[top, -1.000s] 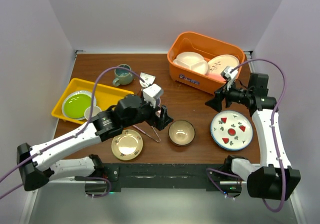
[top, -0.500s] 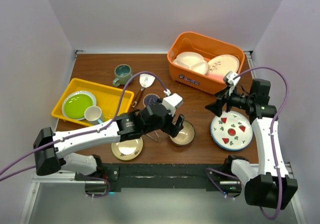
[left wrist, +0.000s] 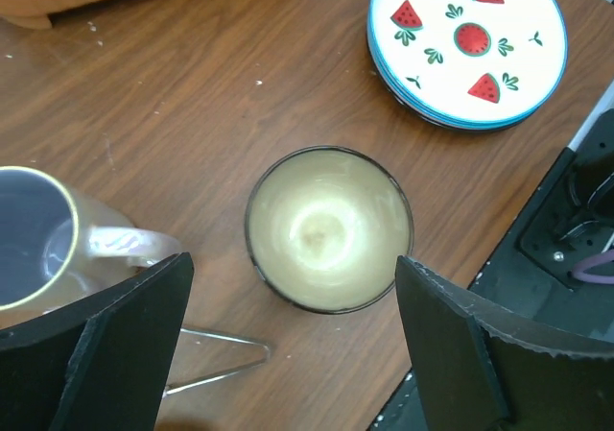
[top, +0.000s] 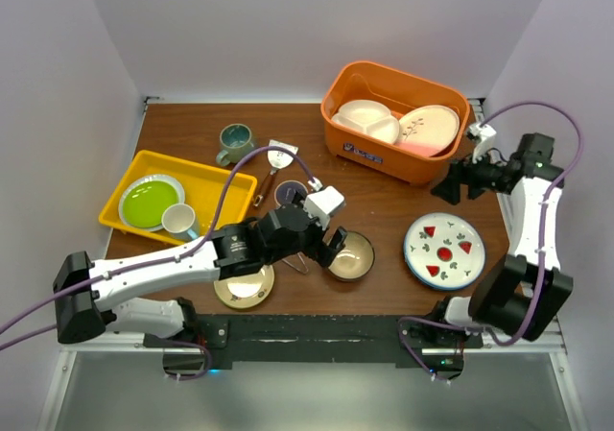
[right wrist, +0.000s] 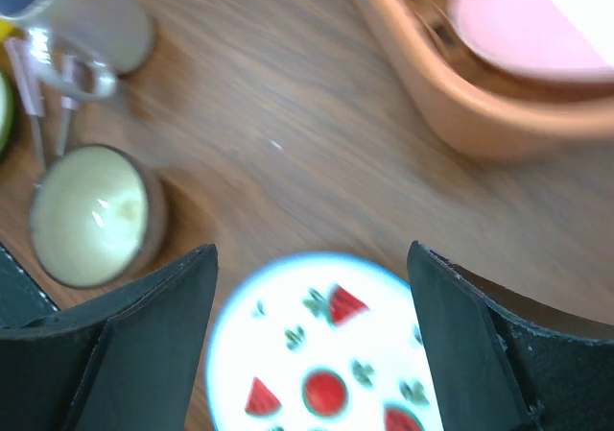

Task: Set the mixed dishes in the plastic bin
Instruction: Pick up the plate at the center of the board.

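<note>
The orange plastic bin (top: 382, 155) at the back right holds a white divided plate (top: 365, 117) and a pink floral plate (top: 429, 124). A bronze bowl (top: 351, 255) (left wrist: 329, 227) and a watermelon-print plate (top: 444, 250) (left wrist: 467, 42) (right wrist: 326, 354) sit near the front. My left gripper (top: 332, 242) (left wrist: 297, 345) is open and empty just above the bowl. My right gripper (top: 448, 186) (right wrist: 312, 345) is open and empty, between the bin and the watermelon plate. A lavender mug (top: 291, 193) (left wrist: 38, 239), a teal mug (top: 234, 143) and a brown-rimmed plate (top: 244, 284) lie on the left.
A yellow tray (top: 206, 174) at the left holds a lime-green plate (top: 149, 203) and a cream mug (top: 178, 220). A metal spatula (top: 273, 162) lies behind the lavender mug. Thin pink tongs (left wrist: 206, 359) lie left of the bowl. The bin's wall (right wrist: 460, 105) shows in the right wrist view.
My left gripper has swung right to hover over the bronze bowl. My right arm has moved right and back, away from the watermelon plate and farther from the bin.
</note>
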Controlling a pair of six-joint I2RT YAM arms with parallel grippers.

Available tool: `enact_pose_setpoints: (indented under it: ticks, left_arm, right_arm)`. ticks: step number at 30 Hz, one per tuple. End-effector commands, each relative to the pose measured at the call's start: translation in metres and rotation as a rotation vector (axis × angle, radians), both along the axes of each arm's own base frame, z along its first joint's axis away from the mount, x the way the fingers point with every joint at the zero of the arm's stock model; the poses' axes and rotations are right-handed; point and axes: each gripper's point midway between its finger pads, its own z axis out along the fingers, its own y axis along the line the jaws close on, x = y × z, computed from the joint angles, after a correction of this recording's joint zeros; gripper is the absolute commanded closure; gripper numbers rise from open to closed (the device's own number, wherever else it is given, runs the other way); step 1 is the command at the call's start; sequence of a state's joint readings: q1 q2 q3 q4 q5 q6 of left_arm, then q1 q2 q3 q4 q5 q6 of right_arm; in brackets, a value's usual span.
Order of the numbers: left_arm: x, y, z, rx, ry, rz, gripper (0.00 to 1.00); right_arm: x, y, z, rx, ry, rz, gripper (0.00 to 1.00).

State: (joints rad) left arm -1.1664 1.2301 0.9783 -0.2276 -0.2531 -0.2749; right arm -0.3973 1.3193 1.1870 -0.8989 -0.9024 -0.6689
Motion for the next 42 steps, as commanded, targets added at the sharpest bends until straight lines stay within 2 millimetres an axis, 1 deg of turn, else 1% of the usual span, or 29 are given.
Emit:
enact_pose_setpoints:
  ticks: [1,3,4,5,6,7,9,10,12,14,16,18,23,24,30,32,33,34,35,42]
  left_arm:
    - [0.019,0.011,0.016,-0.045,-0.096,0.002,0.08]
    - [0.019,0.012,0.01,-0.058,-0.079,-0.015,0.08]
    - [0.02,0.015,0.011,-0.074,-0.076,-0.009,0.08]
    - [0.019,0.016,0.011,-0.084,-0.072,-0.011,0.08]
    - [0.017,0.016,0.008,-0.097,-0.07,-0.017,0.08]
    - [0.016,0.019,0.013,-0.123,-0.071,-0.012,0.08]
    - [0.013,0.02,0.013,-0.146,-0.066,-0.024,0.08]
    - [0.012,0.021,0.017,-0.16,-0.067,-0.024,0.07]
    - [0.011,0.021,0.018,-0.166,-0.065,-0.027,0.07]
    - [0.011,0.022,0.02,-0.174,-0.061,-0.024,0.07]
    - [0.007,0.022,0.02,-0.184,-0.049,-0.031,0.08]
    - [0.006,0.021,0.02,-0.194,-0.044,-0.034,0.07]
    - [0.001,0.024,0.02,-0.216,-0.022,-0.032,0.07]
    - [0.0,0.023,0.021,-0.224,-0.017,-0.039,0.07]
    - [-0.007,0.024,0.018,-0.257,0.026,-0.04,0.08]
    - [-0.009,0.024,0.015,-0.259,0.038,-0.042,0.08]
    - [-0.009,0.024,0.015,-0.265,0.044,-0.04,0.08]
    - [-0.01,0.024,0.015,-0.266,0.048,-0.04,0.08]
    - [-0.009,0.021,0.023,-0.298,0.036,-0.044,0.08]
    - [-0.011,0.018,0.022,-0.303,0.051,-0.056,0.08]
  right_arm:
    - [-0.031,-0.033,-0.011,-0.074,0.109,0.025,0.17]
    - [-0.034,-0.055,-0.023,-0.144,0.142,-0.031,0.17]
    - [-0.038,-0.061,-0.033,-0.171,0.169,-0.051,0.17]
    - [-0.033,-0.069,-0.036,-0.202,0.161,-0.085,0.17]
    - [-0.035,-0.076,-0.039,-0.229,0.163,-0.106,0.17]
    - [-0.039,-0.082,-0.047,-0.261,0.189,-0.125,0.17]
    - [-0.038,-0.092,-0.052,-0.295,0.193,-0.155,0.17]
    - [-0.041,-0.096,-0.058,-0.313,0.217,-0.167,0.17]
    - [-0.039,-0.104,-0.063,-0.336,0.224,-0.184,0.18]
    - [-0.04,-0.113,-0.073,-0.366,0.248,-0.199,0.19]
    - [-0.043,-0.118,-0.081,-0.375,0.27,-0.209,0.19]
    - [-0.044,-0.125,-0.086,-0.402,0.277,-0.22,0.22]
    - [-0.049,-0.133,-0.109,-0.441,0.314,-0.223,0.25]
    - [-0.05,-0.135,-0.112,-0.447,0.324,-0.227,0.28]
    - [-0.054,-0.14,-0.124,-0.473,0.342,-0.211,0.31]
    - [-0.054,-0.142,-0.129,-0.481,0.348,-0.203,0.34]
    - [-0.056,-0.141,-0.134,-0.473,0.363,-0.194,0.36]
    - [-0.057,-0.139,-0.137,-0.465,0.369,-0.182,0.41]
    - [-0.058,-0.138,-0.139,-0.46,0.373,-0.177,0.42]
    - [-0.067,-0.129,-0.155,-0.429,0.408,-0.122,0.49]
